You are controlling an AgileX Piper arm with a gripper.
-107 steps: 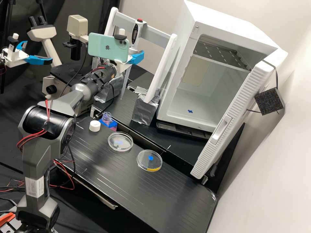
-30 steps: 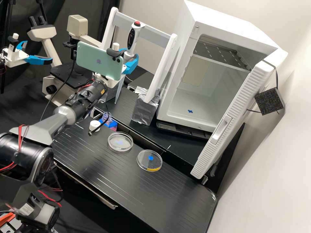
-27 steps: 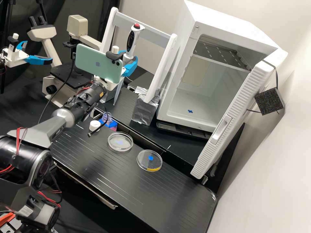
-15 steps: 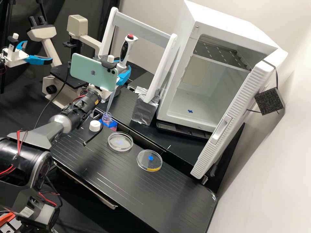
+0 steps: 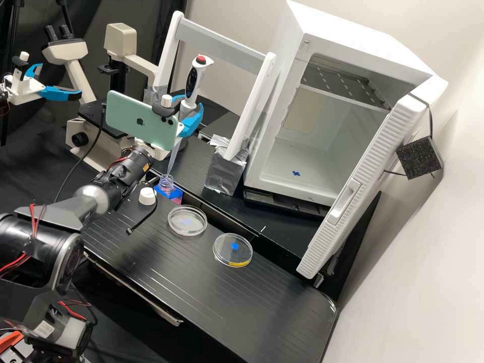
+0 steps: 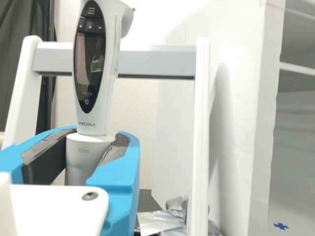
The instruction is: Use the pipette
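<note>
High view's got the pipette [image 5: 192, 83] with its tip [image 5: 173, 159] right by the open bottle [image 5: 166, 184], so imo it's line-up time, careful dip next, and wrist view shows the gripper [image 6: 99, 133] clamped round the pipette's barrel.

Taking the bottle [image 5: 167, 184] as your landmark, you have one of it. You count two Petri dishes to its right, the nearer [image 5: 176, 224] and the farther [image 5: 222, 251], and one white cap [image 5: 147, 196] just beside it on the left. You see one pipette [image 5: 192, 80] above it, with one phone [image 5: 141, 121] above and to its left. You count two blue-fingered grippers: one [image 5: 190, 107] above it, another [image 5: 59, 80] well off to its left. Beyond it you have one white frame [image 5: 222, 40], one microscope [image 5: 121, 38] and one white cabinet [image 5: 353, 30].
</note>
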